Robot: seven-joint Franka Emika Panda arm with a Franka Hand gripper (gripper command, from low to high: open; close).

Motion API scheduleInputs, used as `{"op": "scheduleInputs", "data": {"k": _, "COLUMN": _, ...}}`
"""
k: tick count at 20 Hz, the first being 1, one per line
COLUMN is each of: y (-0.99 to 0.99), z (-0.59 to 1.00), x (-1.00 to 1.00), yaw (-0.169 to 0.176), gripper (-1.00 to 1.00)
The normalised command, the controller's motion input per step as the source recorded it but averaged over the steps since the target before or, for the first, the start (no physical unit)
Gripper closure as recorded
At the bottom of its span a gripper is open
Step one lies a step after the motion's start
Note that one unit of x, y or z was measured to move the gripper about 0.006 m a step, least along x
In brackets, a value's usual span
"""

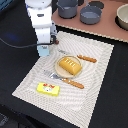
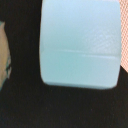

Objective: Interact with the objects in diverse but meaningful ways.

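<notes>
Filling the upper middle of the wrist view, the light blue gabled carton [image 2: 80, 45] sits right under the wrist camera, a faint crease running across its face. In the exterior view the gripper [image 1: 45, 48] is at the carton [image 1: 45, 50] over the far corner of the striped placemat [image 1: 95, 85]; the fingers are hidden, so I cannot tell whether they clasp it or stand apart.

Beyond the gripper on the tan surface stand two grey pots [image 1: 90, 14]. Toward the exterior view's right of the gripper, close by, the orange-brown scored bread loaf [image 1: 69, 65] lies on a pale plate [image 1: 58, 70]. Nearer the camera than the gripper, well apart from it, lies the yellow rectangular block [image 1: 48, 88]. An orange-handled knife [image 1: 86, 58] lies past the plate, an orange-handled fork [image 1: 70, 82] on its near side.
</notes>
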Motion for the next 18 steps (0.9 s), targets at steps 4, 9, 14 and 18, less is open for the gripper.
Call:
{"op": "scheduleInputs", "data": {"k": 4, "y": -0.04, "z": -0.36, "x": 0.0, "yaw": -0.004, "gripper": -1.0}}
{"op": "scheduleInputs", "data": {"k": 9, "y": -0.06, "z": -0.16, "x": 0.04, "yaw": 0.0, "gripper": 1.0}}
{"op": "scheduleInputs", "data": {"k": 14, "y": 0.0, "z": 0.85, "x": 0.23, "yaw": -0.063, "gripper": 1.0}}
{"op": "scheduleInputs", "data": {"k": 18, "y": 0.0, "z": 0.88, "x": 0.23, "yaw": -0.053, "gripper": 1.0}}
